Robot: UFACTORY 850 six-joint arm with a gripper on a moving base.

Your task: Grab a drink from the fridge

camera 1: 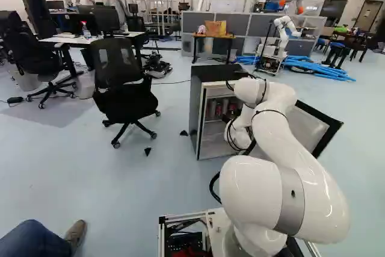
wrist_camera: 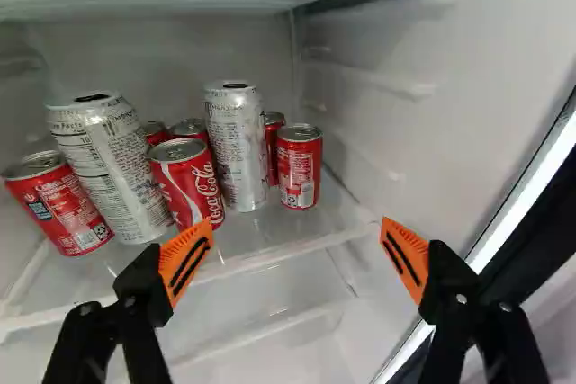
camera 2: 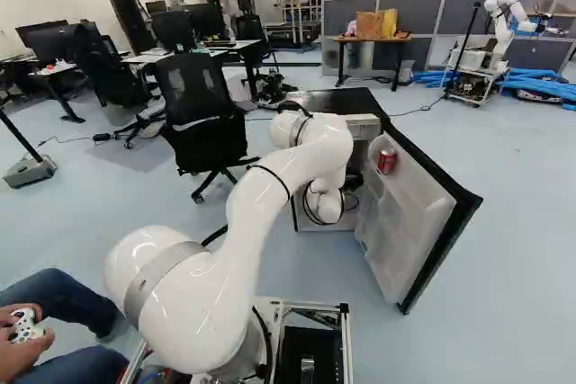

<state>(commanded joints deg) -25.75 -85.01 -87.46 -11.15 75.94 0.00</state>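
In the right base view my gripper [camera 2: 354, 181] is at the opening of the small fridge [camera 1: 194, 109], whose door stands open. In the wrist view the gripper [wrist_camera: 297, 245] is open, its orange pads wide apart with nothing between them. Ahead of it, a glass shelf [wrist_camera: 256, 261] carries several small red cans, including one with white lettering [wrist_camera: 187, 184] and one near the inner side wall [wrist_camera: 299, 168]. Two tall silver cans [wrist_camera: 112, 168] [wrist_camera: 236, 146] stand among them. Another red can [camera 2: 387, 161] sits in the door's rack.
The open door [camera 2: 418, 213] reaches out beside the arm. Left of the fridge stands a black office chair [camera 1: 123, 88]. A table [camera 2: 369, 40] and another robot [camera 2: 504, 20] are farther back. A seated person's leg and shoe [camera 1: 75, 233] are near the base.
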